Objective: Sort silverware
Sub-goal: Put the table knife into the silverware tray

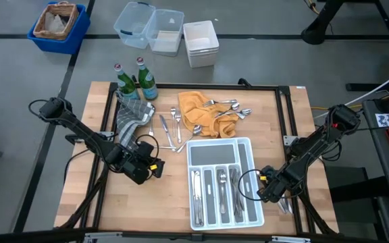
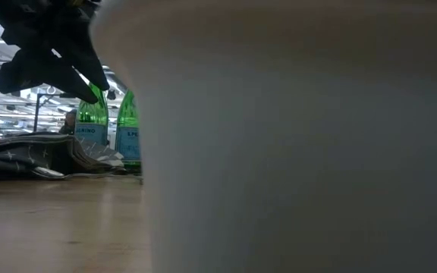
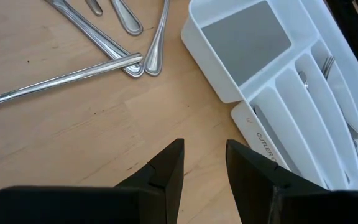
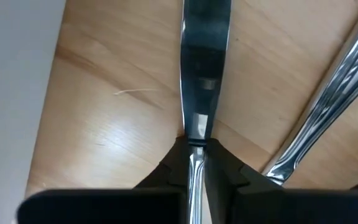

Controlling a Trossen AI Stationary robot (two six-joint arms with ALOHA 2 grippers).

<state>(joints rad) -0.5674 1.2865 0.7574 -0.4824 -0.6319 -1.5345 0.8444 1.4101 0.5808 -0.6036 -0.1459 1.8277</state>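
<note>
Steel is pinched between the fingers of my right tool (image 4: pixel 194 163): a table knife (image 4: pixel 204 68), gripped where blade meets handle so that the blade runs straight ahead of the tool along the wood. I hold it near the middle, I judge, so it can go lengthwise into a slot of the white tray (image 1: pixel 248 150). A second piece (image 4: pixel 328 99) lies just beside it on the desk (image 1: pixel 80 196), slanting away. This is at the tray's right side, off its long wall. My left tool (image 3: pixel 202 163) hovers with fingers parted and empty at the tray's left, facing loose silverware (image 3: pixel 132 61) whose handles fan out on the bare wood. More pieces sit on the orange cloth (image 1: pixel 198 111); some already lie lengthwise in the tray's slots.
</note>
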